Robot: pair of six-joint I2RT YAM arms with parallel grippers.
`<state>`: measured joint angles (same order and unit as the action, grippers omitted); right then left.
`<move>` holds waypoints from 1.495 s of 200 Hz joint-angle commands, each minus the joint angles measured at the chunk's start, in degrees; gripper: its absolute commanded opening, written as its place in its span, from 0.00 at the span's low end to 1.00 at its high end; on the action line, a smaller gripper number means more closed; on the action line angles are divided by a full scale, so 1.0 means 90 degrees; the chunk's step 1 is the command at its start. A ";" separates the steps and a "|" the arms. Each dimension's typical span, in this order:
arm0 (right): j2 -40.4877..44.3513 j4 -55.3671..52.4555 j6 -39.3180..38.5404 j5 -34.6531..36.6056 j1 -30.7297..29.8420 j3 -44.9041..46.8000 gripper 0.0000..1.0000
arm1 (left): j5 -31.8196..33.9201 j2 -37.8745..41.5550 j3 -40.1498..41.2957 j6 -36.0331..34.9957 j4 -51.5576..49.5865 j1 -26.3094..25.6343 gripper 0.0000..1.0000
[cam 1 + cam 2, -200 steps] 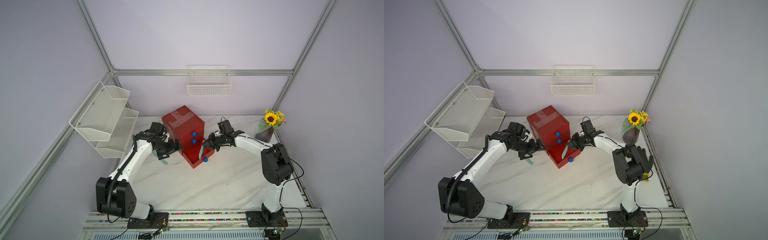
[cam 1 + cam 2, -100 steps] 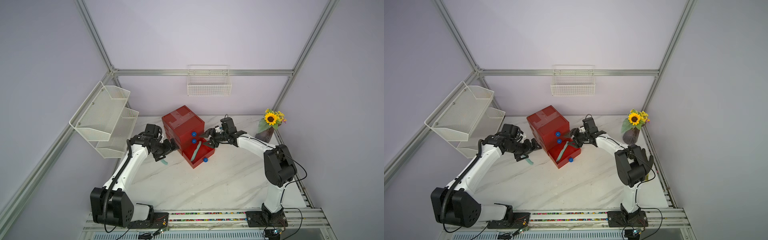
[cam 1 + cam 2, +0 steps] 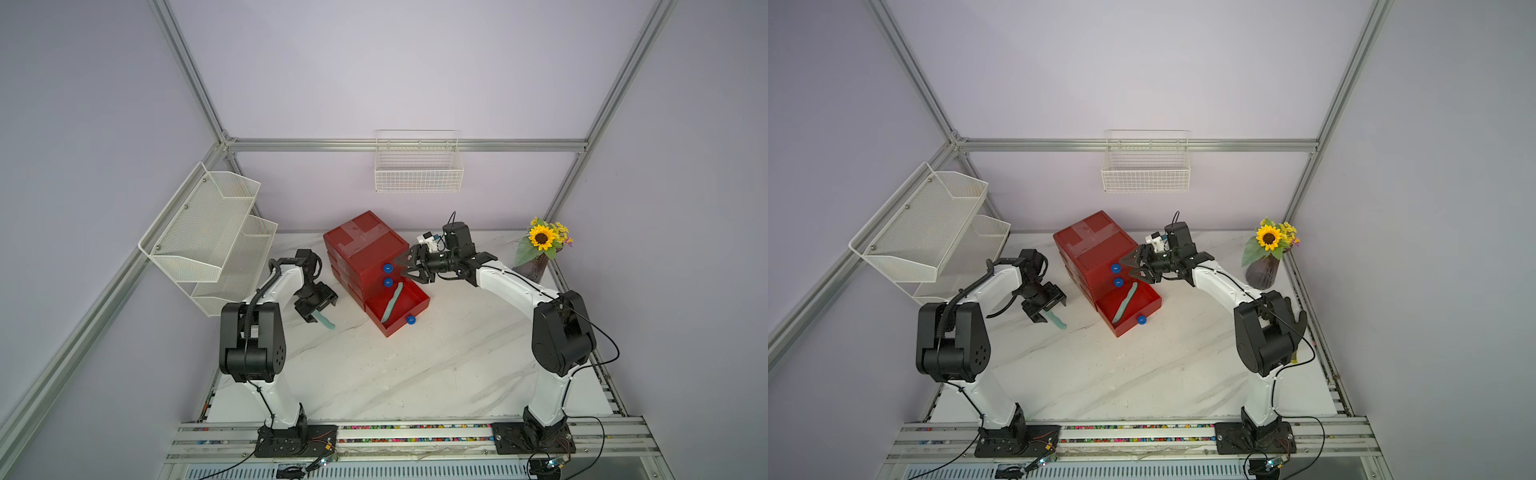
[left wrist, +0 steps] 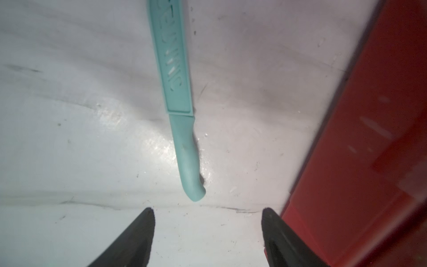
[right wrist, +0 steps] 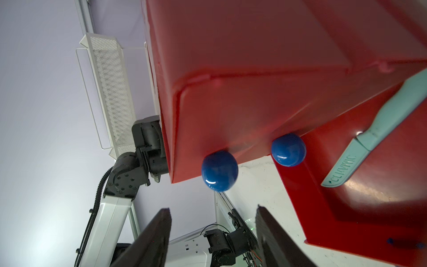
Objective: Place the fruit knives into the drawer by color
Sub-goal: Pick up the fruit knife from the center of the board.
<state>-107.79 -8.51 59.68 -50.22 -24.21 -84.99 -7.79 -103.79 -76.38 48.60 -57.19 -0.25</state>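
Observation:
The red drawer cabinet (image 3: 365,253) (image 3: 1096,249) stands mid-table, its bottom drawer (image 3: 415,301) (image 3: 1148,301) pulled out. One teal fruit knife (image 3: 392,303) (image 3: 1125,305) (image 5: 369,129) lies inside that drawer. A second teal fruit knife (image 3: 326,321) (image 3: 1057,321) (image 4: 182,138) lies on the table left of the cabinet. My left gripper (image 3: 316,303) (image 3: 1046,303) (image 4: 206,210) hangs open just behind its handle end, not touching it. My right gripper (image 3: 405,270) (image 3: 1129,268) (image 5: 213,210) is open and empty, facing the top blue knob (image 3: 387,268) (image 5: 219,171).
A sunflower vase (image 3: 540,253) stands at the back right. White mesh shelves (image 3: 208,237) hang on the left wall and a wire basket (image 3: 417,170) on the back wall. The second knob (image 5: 288,150) sits below the top one. The cabinet's side (image 4: 369,161) is close to my left gripper.
My right gripper let the teal knife drop into the bottom drawer, opened and rose to the upper knobs. My left gripper drew back a little from the cabinet and narrowed slightly.

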 commanded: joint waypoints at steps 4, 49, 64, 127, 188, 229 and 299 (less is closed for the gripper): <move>-0.0151 0.0116 -0.0272 -0.0381 0.0146 -0.0155 0.61 | 0.0362 -0.0309 -0.0318 0.0035 -0.0101 0.0034 0.69; -0.0306 0.0030 -0.0283 -0.0873 0.0523 -0.0369 0.61 | 0.0773 -0.0662 0.0073 -0.0175 0.0142 0.0037 0.62; -0.0362 -0.0110 -0.0354 -0.0919 0.0679 -0.0437 0.61 | 0.0829 -0.0694 0.0210 -0.0133 0.0209 0.0029 0.61; -0.0446 -0.0065 -0.0396 -0.1003 0.0722 -0.0384 0.59 | 0.1456 -0.0755 0.0625 0.0044 0.0763 0.0051 0.54; -0.0333 -0.0010 -0.0375 -0.0963 0.0722 -0.0162 0.57 | 0.1583 -0.1042 0.0634 -0.0082 0.1289 0.0308 0.52; -0.0299 -0.0090 -0.0440 -0.0913 0.0724 -0.0129 0.57 | 0.1351 -0.1186 0.0715 -0.0196 0.1371 0.0385 0.51; -0.0334 -0.0245 -0.0561 -0.0875 0.0726 -0.0269 0.55 | 0.1266 -0.1155 0.0798 -0.0212 0.1445 0.0378 0.16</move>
<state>-111.39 -9.32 56.36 -58.35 -17.47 -86.39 2.74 -109.14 -72.42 47.05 -49.87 2.63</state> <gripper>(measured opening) 0.555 0.174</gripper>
